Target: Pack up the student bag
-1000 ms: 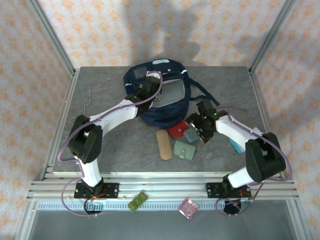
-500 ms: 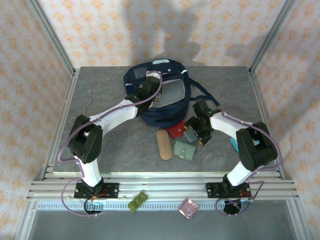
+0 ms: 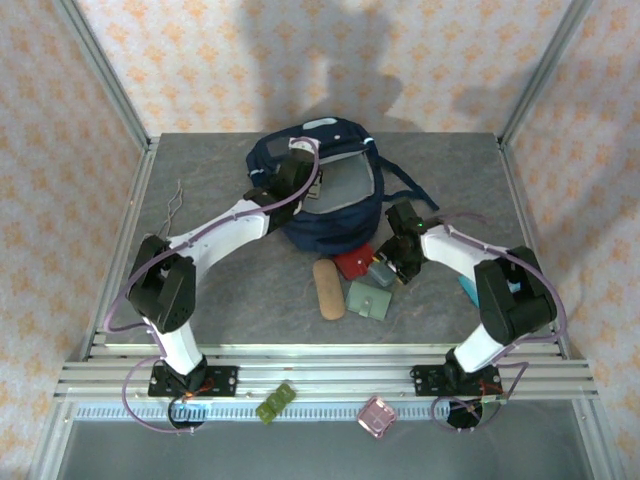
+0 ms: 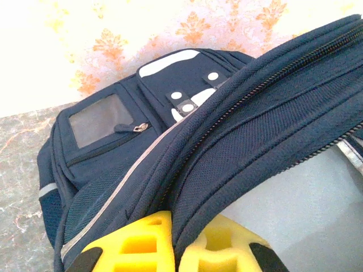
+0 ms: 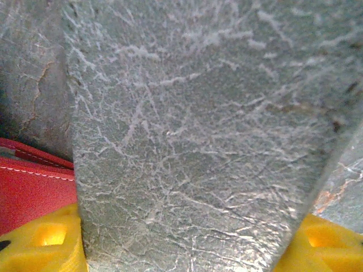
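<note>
The navy student bag [image 3: 335, 228] lies open at the table's back centre, its pale lining facing up. My left gripper [image 3: 297, 178] is shut on the bag's zipped opening rim [image 4: 238, 141], with one yellow finger [image 4: 142, 241] outside the rim and the other inside, holding it up. My right gripper [image 3: 393, 262] is down over a small grey cracked-leather wallet [image 3: 380, 272]. In the right wrist view that grey wallet [image 5: 193, 141] spans the whole gap, and the right gripper [image 5: 181, 252] presses both its edges.
A red wallet [image 3: 350, 262] lies right beside the grey one, against the bag's front. A tan case [image 3: 328, 289] and a grey-green pouch [image 3: 368, 299] lie nearer. A blue item [image 3: 467, 289] lies under the right arm. Metal posts and patterned walls surround the table.
My right gripper's jaws have come in from wide open onto the grey wallet. The left gripper has raised the bag's rim a little toward the back, widening the opening.
</note>
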Robot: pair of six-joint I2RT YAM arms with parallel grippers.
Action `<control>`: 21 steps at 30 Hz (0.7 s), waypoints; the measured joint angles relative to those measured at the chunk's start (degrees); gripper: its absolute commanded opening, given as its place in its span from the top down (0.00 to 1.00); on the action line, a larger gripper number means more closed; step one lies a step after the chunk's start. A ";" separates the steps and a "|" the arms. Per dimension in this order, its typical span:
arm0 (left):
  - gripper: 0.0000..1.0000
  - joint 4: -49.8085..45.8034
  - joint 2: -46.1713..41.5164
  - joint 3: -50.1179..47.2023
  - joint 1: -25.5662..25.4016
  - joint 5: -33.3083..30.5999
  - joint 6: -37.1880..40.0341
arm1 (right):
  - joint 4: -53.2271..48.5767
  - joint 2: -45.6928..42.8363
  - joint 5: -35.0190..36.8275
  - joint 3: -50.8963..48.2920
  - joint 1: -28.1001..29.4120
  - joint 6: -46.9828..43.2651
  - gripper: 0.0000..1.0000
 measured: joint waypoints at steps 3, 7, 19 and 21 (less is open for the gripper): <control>1.00 0.13 -0.26 -0.02 0.04 -0.26 0.87 | -0.44 -1.57 1.53 0.00 0.09 -1.88 0.48; 1.00 0.87 -0.39 -0.74 0.04 -0.48 1.77 | -0.81 -5.22 3.19 0.48 0.09 -4.61 0.49; 1.00 4.90 -3.08 -5.31 0.04 -1.33 1.68 | -2.86 -1.03 1.18 21.94 2.36 -21.40 0.49; 1.00 4.90 -3.08 -5.31 0.04 -1.33 1.64 | -2.93 2.86 -0.46 25.79 4.11 -24.52 0.48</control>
